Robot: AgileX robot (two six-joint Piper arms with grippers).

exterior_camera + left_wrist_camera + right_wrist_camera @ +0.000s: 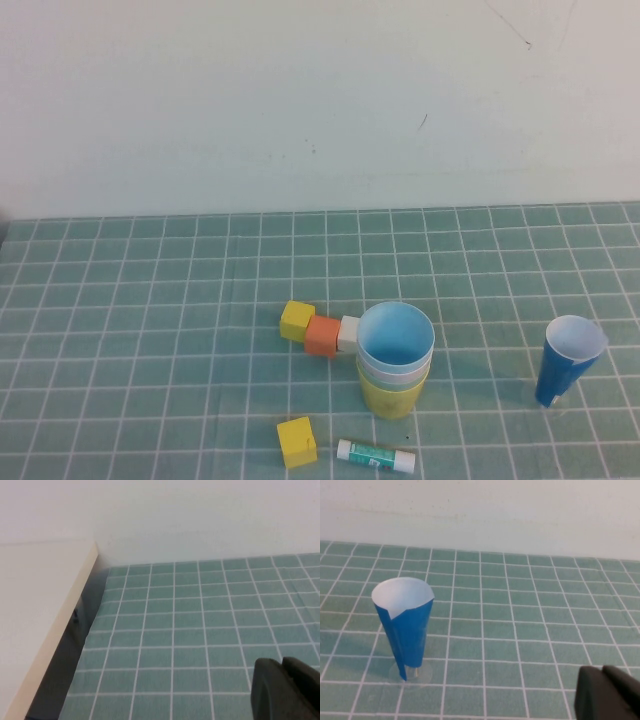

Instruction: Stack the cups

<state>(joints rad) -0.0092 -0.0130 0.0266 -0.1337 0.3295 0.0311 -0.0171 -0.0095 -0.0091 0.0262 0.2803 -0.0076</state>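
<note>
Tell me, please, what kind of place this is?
Probably a lab tabletop for robot manipulation tests: a green grid mat against a bare white wall, with small props set out, namely nested cups, coloured blocks and a glue stick.

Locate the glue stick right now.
In the high view the glue stick lies flat near the mat's front edge, just in front of the stacked cups and right of the lone yellow cube; neither gripper is near it.

Light blue cup (396,336) tops yellow cup (388,397); green gridded mat (150,330).
</note>
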